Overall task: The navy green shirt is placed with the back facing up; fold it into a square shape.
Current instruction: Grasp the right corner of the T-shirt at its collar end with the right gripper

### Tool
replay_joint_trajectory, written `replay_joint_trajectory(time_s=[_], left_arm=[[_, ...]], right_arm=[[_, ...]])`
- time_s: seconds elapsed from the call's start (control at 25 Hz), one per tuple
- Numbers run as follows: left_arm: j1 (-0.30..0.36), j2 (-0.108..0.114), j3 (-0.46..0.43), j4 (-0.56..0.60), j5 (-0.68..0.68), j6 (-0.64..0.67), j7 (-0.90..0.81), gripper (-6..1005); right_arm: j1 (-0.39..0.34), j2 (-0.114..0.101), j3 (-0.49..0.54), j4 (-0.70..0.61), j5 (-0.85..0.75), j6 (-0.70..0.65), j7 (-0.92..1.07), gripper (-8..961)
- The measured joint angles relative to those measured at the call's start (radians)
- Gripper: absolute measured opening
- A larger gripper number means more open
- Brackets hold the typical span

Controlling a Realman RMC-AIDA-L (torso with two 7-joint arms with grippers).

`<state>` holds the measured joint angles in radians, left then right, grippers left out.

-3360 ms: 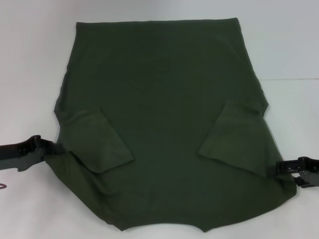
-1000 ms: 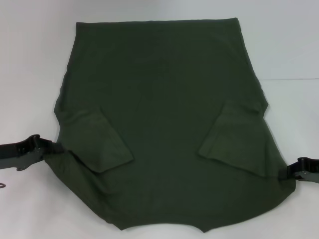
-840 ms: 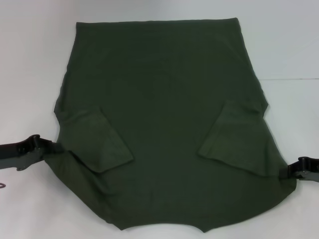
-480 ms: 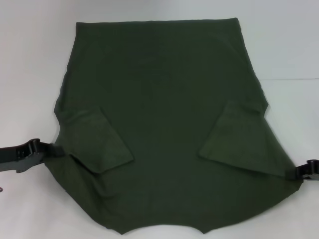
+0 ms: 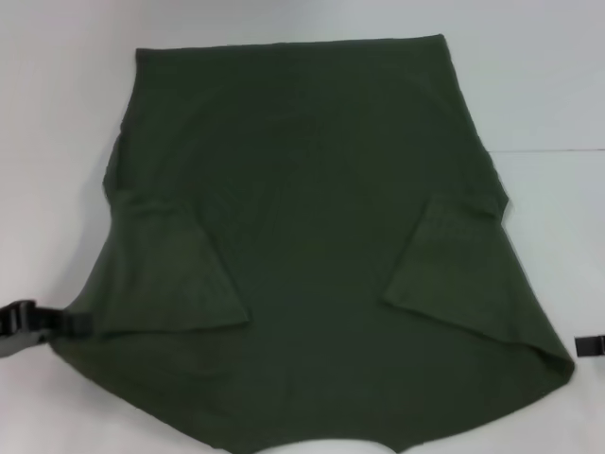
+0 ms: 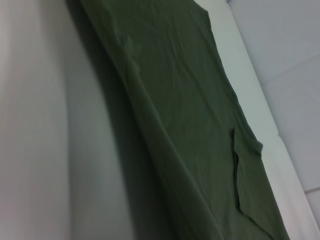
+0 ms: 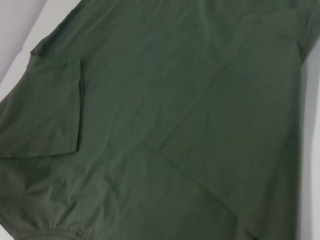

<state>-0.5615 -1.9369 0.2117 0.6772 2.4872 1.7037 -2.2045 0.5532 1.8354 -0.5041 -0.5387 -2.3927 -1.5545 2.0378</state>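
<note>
Both pincers have slid outward, the left gripper (image 5: 28, 326) at the shirt's (image 5: 312, 236) shoulder corner and the right gripper (image 5: 588, 346) just beyond the opposite corner, grip unclear on both; the shirt's left side is lifted and the rest lies on the table (image 5: 548, 85), so pull evenly, keeping the shoulders level.

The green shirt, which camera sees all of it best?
The head view. It shows almost the whole shirt spread out over the white table, both sleeves folded inward, with the left gripper and right gripper at its sides. The left wrist view shows one long edge and a sleeve seam; the right wrist view shows much of the shirt with both sleeves.
</note>
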Motion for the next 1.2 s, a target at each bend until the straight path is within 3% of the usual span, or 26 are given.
replay_joint_trajectory(time_s=[0.24,0.52,0.68,0.96,1.16,1.2], left_arm=[[0.018,0.007,-0.012,0.02,0.011,0.03,-0.005,2],[-0.001,0.009,-0.009,-0.002,0.01,-0.005,-0.008,2],[-0.004,0.009,-0.012,-0.003,0.005,-0.011,-0.007,2],[-0.004,0.01,-0.015,-0.007,0.003,-0.041,0.003,2],[-0.008,0.008,-0.01,-0.009,0.002,-0.06,0.006,2],[-0.009,0.008,-0.01,-0.009,0.001,-0.061,0.006,2]], right_arm=[[-0.022,-0.005,0.039,-0.006,0.0,-0.027,-0.038,37],[0.007,-0.017,0.031,-0.005,-0.029,-0.021,0.136,62],[0.022,-0.025,0.025,-0.004,-0.078,-0.01,0.23,131],[0.036,-0.021,0.006,0.013,-0.116,0.048,0.301,252],[0.049,-0.017,-0.005,0.052,-0.116,0.083,0.311,503],[0.051,-0.016,-0.008,0.059,-0.117,0.086,0.312,511]])
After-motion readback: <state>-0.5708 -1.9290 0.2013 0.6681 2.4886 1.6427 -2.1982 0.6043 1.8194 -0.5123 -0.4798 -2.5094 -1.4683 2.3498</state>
